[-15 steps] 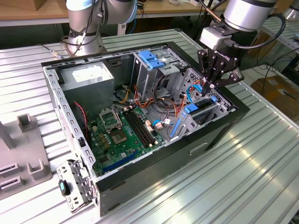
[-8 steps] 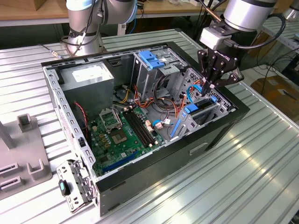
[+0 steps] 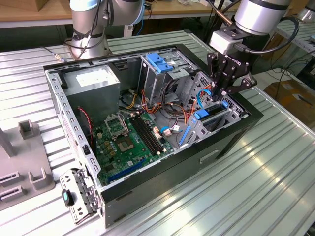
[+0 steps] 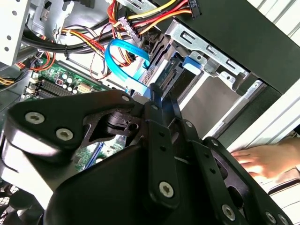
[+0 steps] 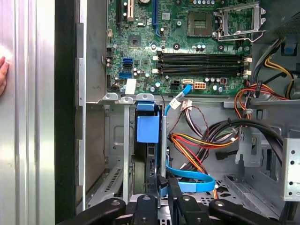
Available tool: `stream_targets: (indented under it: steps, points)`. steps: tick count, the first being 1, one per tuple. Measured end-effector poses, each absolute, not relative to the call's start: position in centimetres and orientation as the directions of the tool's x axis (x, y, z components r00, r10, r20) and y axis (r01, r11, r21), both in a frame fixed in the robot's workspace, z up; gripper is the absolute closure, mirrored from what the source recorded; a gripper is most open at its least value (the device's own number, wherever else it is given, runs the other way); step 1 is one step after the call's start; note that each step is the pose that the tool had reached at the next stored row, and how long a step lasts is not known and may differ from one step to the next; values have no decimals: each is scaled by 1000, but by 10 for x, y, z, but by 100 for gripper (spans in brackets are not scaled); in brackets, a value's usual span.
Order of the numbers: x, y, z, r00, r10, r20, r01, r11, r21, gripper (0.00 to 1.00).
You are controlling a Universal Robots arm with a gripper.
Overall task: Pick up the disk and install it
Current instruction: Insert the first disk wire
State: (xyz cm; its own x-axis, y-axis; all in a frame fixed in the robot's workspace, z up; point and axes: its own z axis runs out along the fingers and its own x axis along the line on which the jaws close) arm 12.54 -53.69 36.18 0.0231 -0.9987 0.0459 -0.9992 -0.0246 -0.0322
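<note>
While the gripper pinches the disk in its bay, the blue cable alongside could snag and jam it.

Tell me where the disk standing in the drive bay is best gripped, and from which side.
Probably its exposed top edge, pinched across the flat faces, coming straight down through the open side of the case. The disk stands on edge in the narrow bay, whose walls cover the rest. The gripper is there.
</note>
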Motion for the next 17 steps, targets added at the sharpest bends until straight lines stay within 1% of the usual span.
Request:
stream_targets:
  steps: [7, 8, 9, 17]
  points:
    - [125, -537, 361, 23, -999, 46, -999, -25, -32, 76]
    - [125, -537, 361, 23, -999, 46, -999, -25, -32, 78]
    - [125, -537, 361, 23, -999, 46, -999, -25, -32, 84]
    - [125, -537, 361, 23, -999, 46, -999, -25, -32, 84]
